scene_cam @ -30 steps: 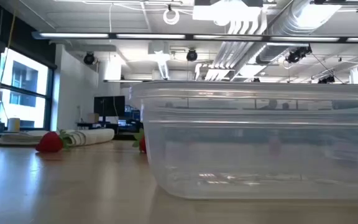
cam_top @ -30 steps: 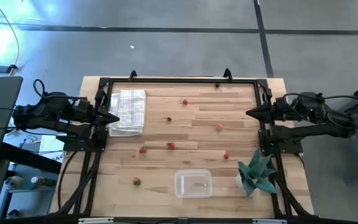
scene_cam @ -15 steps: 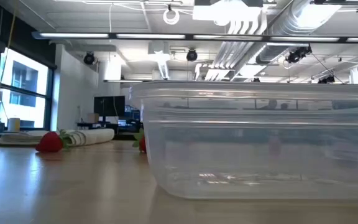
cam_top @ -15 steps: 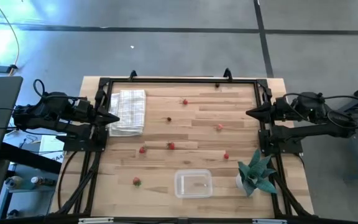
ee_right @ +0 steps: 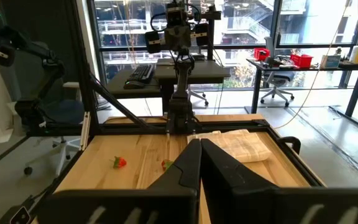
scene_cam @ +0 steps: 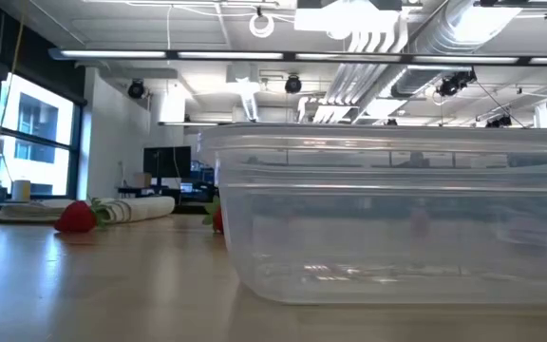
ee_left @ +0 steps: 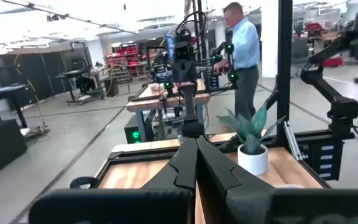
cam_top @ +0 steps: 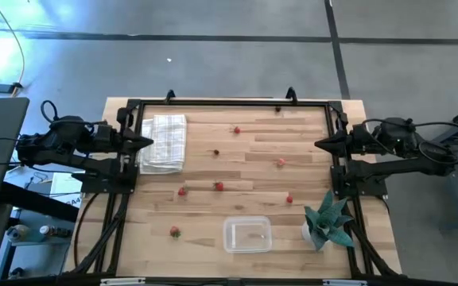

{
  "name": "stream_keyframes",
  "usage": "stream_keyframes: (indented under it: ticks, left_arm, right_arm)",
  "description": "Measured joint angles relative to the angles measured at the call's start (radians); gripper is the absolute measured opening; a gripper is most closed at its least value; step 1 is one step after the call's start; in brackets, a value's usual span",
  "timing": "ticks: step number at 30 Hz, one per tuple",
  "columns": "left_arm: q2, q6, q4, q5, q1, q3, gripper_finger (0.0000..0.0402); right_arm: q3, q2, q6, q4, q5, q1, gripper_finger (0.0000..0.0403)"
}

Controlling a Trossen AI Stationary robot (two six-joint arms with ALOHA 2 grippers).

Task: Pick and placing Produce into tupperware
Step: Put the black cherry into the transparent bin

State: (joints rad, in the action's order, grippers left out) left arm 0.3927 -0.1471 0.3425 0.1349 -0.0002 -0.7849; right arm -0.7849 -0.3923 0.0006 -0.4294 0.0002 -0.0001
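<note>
Grippers both idle, fingers together, nothing held. Left gripper (cam_top: pixel 146 142) sits at the table's left edge, tip just over the edge of the white checked cloth (cam_top: pixel 164 142). Right gripper (cam_top: pixel 320 144) sits at the right edge, pointing inward over bare wood.

Hard to see: low view is almost filled by the tupperware (scene_cam: pixel 397 214) wall, so neither arm shows there, only one strawberry (scene_cam: pixel 76 217) and a sliver of a second red piece at the container's left edge. Left wrist view has its own closed fingers (ee_left: pixel 194 165) blocking most of the table; only the potted plant (ee_left: pixel 252 138), the far arm and a person standing in the room behind show. Right wrist view catches two red pieces, one at (ee_right: pixel 120 162), plus the cloth; tupperware is out of that frame.

Produce, from the high view: red pieces scattered mid-table, well apart from both grippers, e.g. (cam_top: pixel 237 129), (cam_top: pixel 281 162), (cam_top: pixel 219 186), (cam_top: pixel 182 191), (cam_top: pixel 289 199), (cam_top: pixel 174 231); a dark one at (cam_top: pixel 216 152) and another at the far edge. Tupperware (cam_top: pixel 247 235) lies at the near edge, centre-right, just left of the plant (cam_top: pixel 328 222), with no berries in it.

Change from a second ago: left gripper has lifted or shifted slightly toward the far side; right arm and all objects unchanged.
</note>
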Motion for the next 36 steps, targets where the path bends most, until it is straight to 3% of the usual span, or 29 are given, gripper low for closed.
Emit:
stream_keyframes:
  ticks: [12,20,27,32,36]
  left_arm:
    - [0.000,-0.004,0.000,0.018,0.000,0.000,0.0001]
    - [0.000,0.001,0.000,0.026,0.000,0.000,0.0001]
    - [0.014,0.024,-0.003,0.027,0.000,0.000,0.0001]
    - [0.037,0.023,-0.019,0.044,0.000,0.000,0.0001]
    - [0.069,-0.042,-0.135,0.052,0.000,0.000,0.0001]
  right_arm:
    - [0.000,0.000,0.011,0.004,0.000,0.000,0.0000]
    - [0.000,0.000,0.330,0.102,0.000,0.000,0.0000]
    - [0.000,0.000,0.502,0.134,-0.001,0.000,0.0000]
    - [0.000,0.000,0.469,0.131,0.000,0.000,0.0000]
    - [0.000,0.000,0.465,0.127,0.000,0.000,0.0000]
